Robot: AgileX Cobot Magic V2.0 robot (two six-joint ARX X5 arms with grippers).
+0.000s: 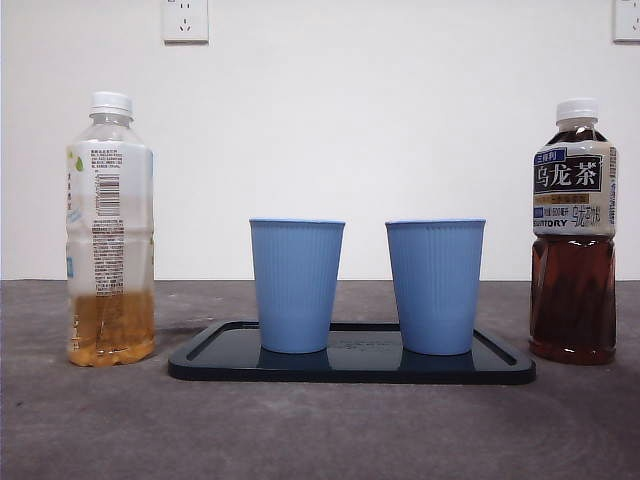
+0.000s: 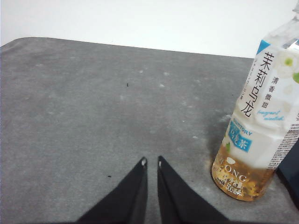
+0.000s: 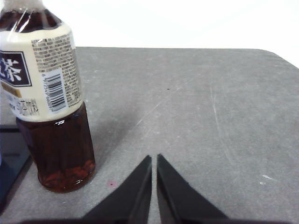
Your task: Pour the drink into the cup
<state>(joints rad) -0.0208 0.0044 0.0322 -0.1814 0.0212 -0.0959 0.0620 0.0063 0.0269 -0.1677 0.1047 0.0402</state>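
Nearest, tray (image 1: 505, 370) carries two blue cups (image 1: 296, 285) upright. Pale bottle (image 1: 110, 235) stands left, cap cropped in my wrist view; dark bottle (image 1: 574, 235) right. Both my left gripper (image 2: 151, 162) and right gripper (image 3: 154, 157) sit nearly closed, empty.

The scene is viewed from three positions. In the front view, the table (image 1: 320, 430) is seen level from about its own height, facing a white wall (image 1: 400, 120) — the tray (image 1: 350, 368) and both bottles stand near and large. In the left wrist view, the tabletop is looked down on at a slant from close above, over the left gripper (image 2: 151, 162); the pale tea bottle (image 2: 261, 126) is shared with the front view (image 1: 110, 240). In the right wrist view, a like slant is taken over the right gripper (image 3: 154, 158) — the dark tea bottle (image 3: 49, 102) is shared with the front view (image 1: 573, 240).
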